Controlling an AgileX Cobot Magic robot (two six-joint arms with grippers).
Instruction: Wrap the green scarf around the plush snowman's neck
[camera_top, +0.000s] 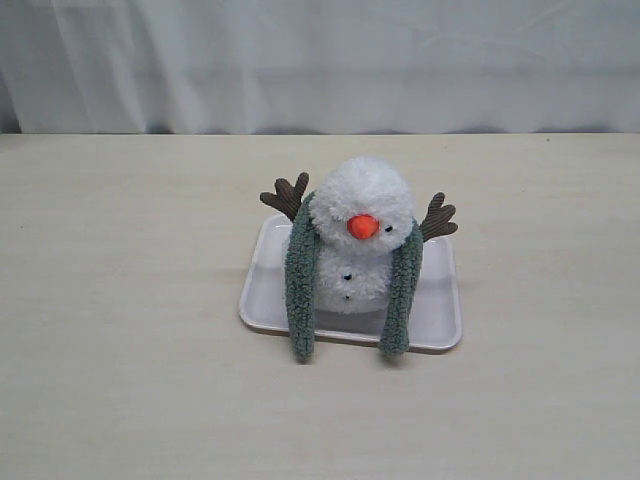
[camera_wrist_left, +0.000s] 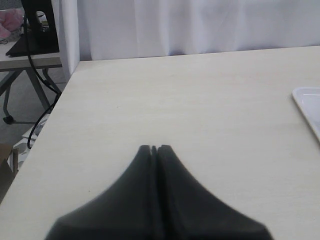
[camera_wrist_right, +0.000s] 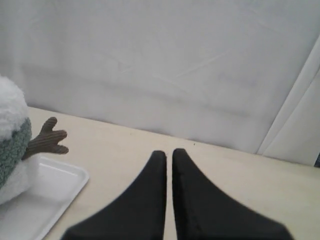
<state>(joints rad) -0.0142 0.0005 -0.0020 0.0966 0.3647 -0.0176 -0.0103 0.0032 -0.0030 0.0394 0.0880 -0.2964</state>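
Note:
The plush snowman (camera_top: 362, 200) sits upright on a white tray (camera_top: 440, 315), facing the front, with its orange nose and brown twig arms showing. The green scarf (camera_top: 300, 280) lies over the back of its neck. Both scarf ends hang down the front, one on each side of the body, reaching over the tray's front rim. Neither gripper appears in the exterior view. My left gripper (camera_wrist_left: 154, 147) is shut and empty above bare table, far from the tray (camera_wrist_left: 307, 102). My right gripper (camera_wrist_right: 169, 152) is shut with only a thin slit, empty, beside the snowman (camera_wrist_right: 10, 105) and scarf (camera_wrist_right: 12, 147).
A white curtain (camera_top: 320, 60) hangs behind the pale wooden table (camera_top: 120, 300). In the left wrist view the table's edge (camera_wrist_left: 60, 100) drops off to a floor with cables and a stand. A twig arm (camera_wrist_right: 47, 137) sticks out over the tray (camera_wrist_right: 50, 185).

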